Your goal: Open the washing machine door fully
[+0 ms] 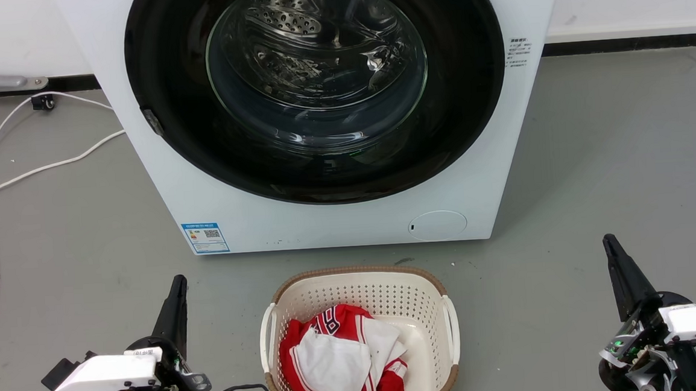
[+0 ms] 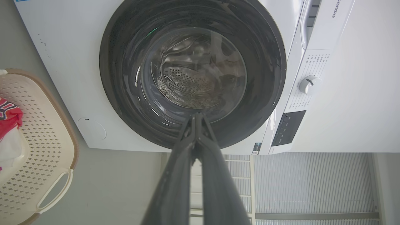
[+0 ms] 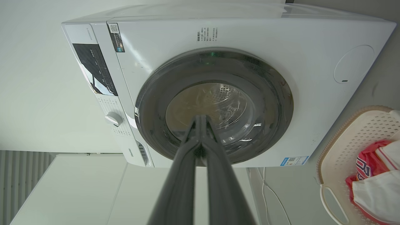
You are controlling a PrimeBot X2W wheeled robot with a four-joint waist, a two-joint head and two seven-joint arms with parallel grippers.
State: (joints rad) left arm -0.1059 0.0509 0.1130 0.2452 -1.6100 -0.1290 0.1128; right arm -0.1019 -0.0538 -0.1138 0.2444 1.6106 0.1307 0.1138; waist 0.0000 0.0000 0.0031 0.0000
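Washing machine (image 1: 325, 224) with a basket (image 1: 353, 274) on the floor (image 1: 623, 142) before it.
The washing machine door (image 1: 317, 88) fills the machine's front; clothes (image 1: 340, 359) lie in the basket. Left hand (image 1: 179, 282) and right hand (image 1: 608, 241) flank the basket, well apart from it; a cable (image 1: 20, 173) lies on the floor left of the machine.

light: bright, even | shadows: soft | glare: on washing machine door (image 1: 317, 88) | wrist edges: warped

Glossy blk w/ smooth clear glass ctr on door (image 1: 318, 100). Shiny perforated steel in drum (image 2: 187, 84). Smooth white on machine body (image 1: 326, 227). Cream perforated plastic, brown woven-look rim on basket (image 1: 359, 271); creased red/white cloth (image 1: 334, 359) inside. Matt grey floor (image 1: 624, 160). Matt dark on left end effector (image 2: 197, 116) & right end effector (image 3: 200, 117).
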